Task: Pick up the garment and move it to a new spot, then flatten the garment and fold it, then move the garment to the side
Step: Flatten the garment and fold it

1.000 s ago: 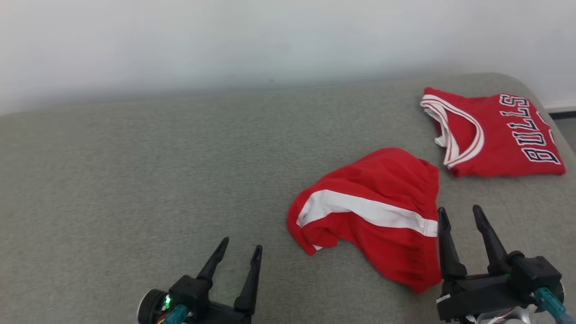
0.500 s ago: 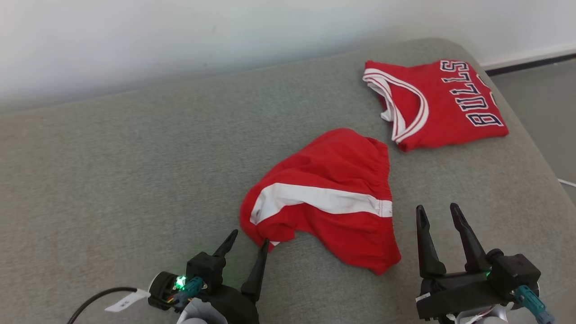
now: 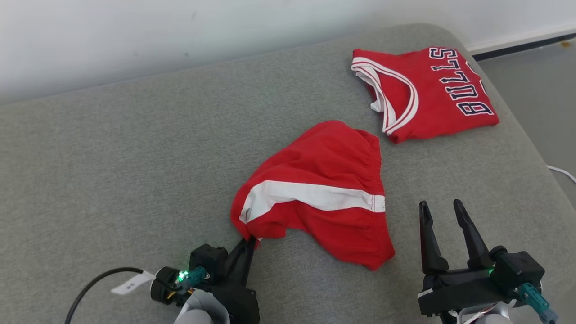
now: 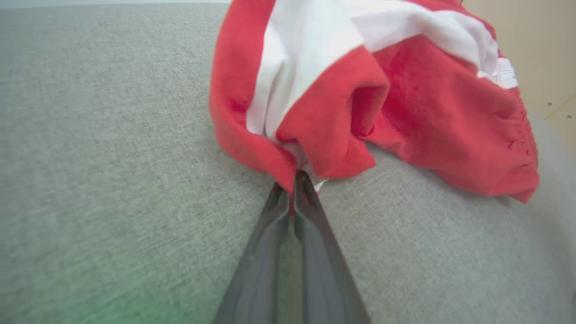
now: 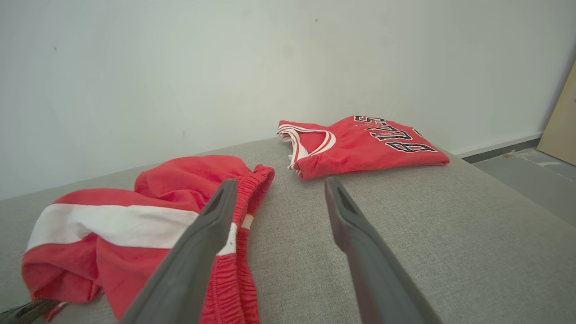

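Your stock on view: one crumpled pair of red shorts (image 3: 324, 180), pinched at a corner.
Listed largest first: a grey fabric-covered surface (image 3: 112, 157) that carries all the cloth. The red shorts, white-striped, are heaped near its middle. A folded red "BULLS" jersey (image 3: 432, 99) lies apart from them, toward the far right corner. Your right end effector (image 3: 440, 204) has its fingers spread wide, just right of the shorts' elastic waistband and clear of the cloth. Your left end effector (image 3: 248, 240) is clamped together on the shorts' near-left hem corner. A black cable (image 3: 90, 281) with a white tag is at its wrist.
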